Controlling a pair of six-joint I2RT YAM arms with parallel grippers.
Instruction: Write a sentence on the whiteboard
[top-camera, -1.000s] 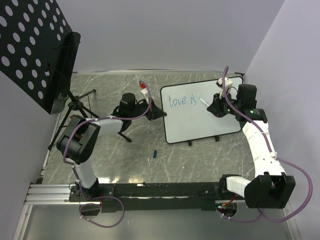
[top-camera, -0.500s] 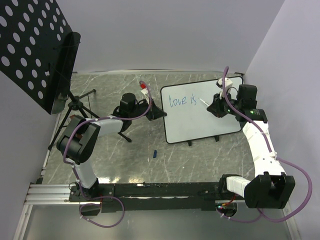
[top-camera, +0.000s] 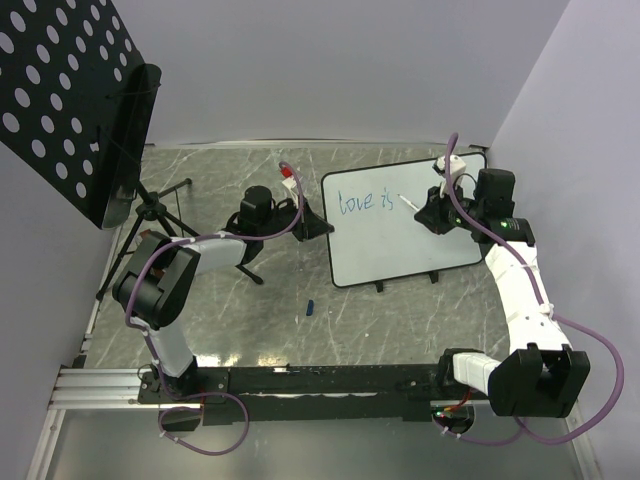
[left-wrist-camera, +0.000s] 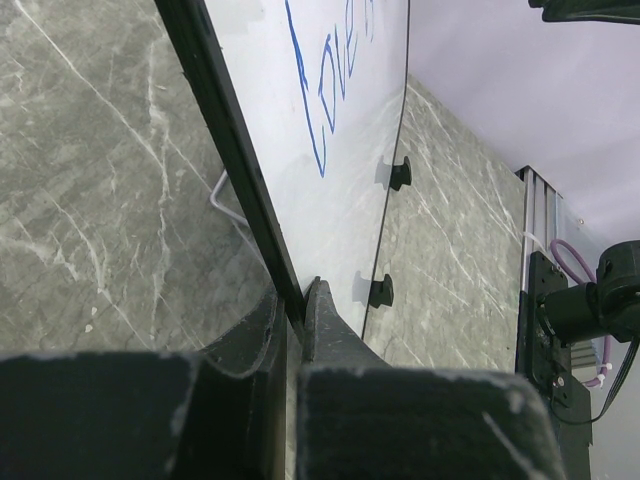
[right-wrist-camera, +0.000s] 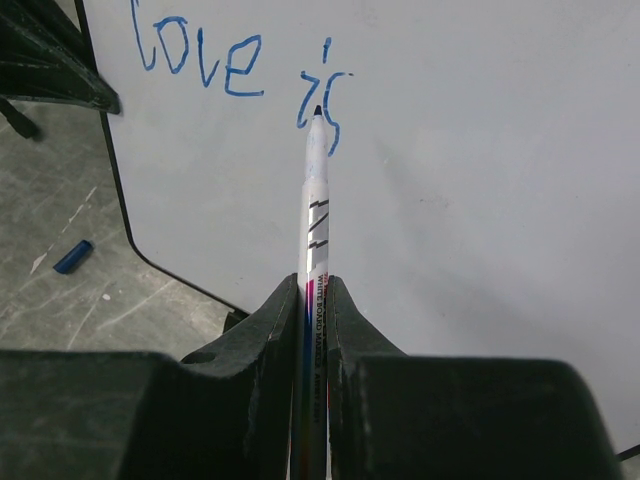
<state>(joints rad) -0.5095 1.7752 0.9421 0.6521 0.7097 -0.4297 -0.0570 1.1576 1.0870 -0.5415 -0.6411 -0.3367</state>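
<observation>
Whiteboard (top-camera: 400, 245), glossy white and black-rimmed, shows its blue sentence (top-camera: 358, 202) "love is" unchanged, still unfinished. Right gripper (right-wrist-camera: 314, 287) clamps the white marker (right-wrist-camera: 316, 200); left gripper (left-wrist-camera: 294, 305) pinches the rim.

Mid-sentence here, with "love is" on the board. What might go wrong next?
1. The marker tip hovers close to the last word of the sentence; the next stroke may overwrite it unless the right gripper shifts along.
2. The left gripper pinches only the whiteboard rim; pen pressure might make it slip or tilt.
</observation>
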